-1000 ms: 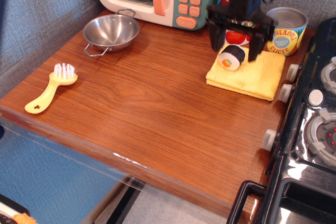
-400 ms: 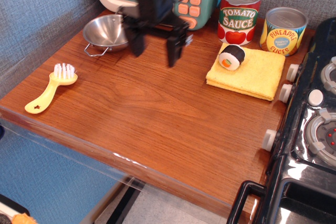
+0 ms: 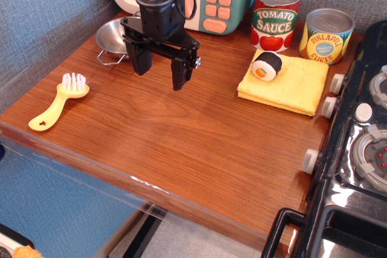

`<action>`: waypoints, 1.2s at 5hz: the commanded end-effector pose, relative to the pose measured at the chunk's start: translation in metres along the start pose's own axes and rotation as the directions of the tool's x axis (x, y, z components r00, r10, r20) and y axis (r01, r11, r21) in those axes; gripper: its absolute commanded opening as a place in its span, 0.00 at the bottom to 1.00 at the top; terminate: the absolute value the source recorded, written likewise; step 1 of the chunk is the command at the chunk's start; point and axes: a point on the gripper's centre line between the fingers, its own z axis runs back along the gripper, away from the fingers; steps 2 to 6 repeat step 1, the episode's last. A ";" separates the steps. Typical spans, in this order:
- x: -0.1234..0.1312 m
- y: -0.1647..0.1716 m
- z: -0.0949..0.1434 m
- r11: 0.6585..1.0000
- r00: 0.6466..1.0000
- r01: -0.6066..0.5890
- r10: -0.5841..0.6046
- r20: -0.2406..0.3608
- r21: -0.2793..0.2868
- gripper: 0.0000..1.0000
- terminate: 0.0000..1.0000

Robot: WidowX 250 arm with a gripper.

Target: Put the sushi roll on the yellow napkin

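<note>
The sushi roll [image 3: 266, 65], a small cylinder with a black wrap, a white rice face and an orange centre, is seen lying on its side on the yellow napkin [image 3: 290, 86], at the napkin's rear left corner, its round face turned toward the front left. The yellow napkin, a flat folded rectangular cloth, is spread on the right side of the tabletop [image 3: 181, 125], set slightly askew to the tabletop's edges.

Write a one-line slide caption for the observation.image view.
Sushi roll resting on the yellow napkin; the open, empty gripper hangs over the wooden tabletop near the steel bowl.
</note>
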 end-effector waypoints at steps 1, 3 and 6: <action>-0.009 0.012 0.015 1.000 1.000 -0.007 0.006 0.030 0.012 1.00 1.00; -0.009 0.012 0.015 1.000 1.000 -0.007 0.006 0.030 0.012 1.00 1.00; -0.009 0.012 0.015 1.000 1.000 -0.007 0.006 0.030 0.012 1.00 1.00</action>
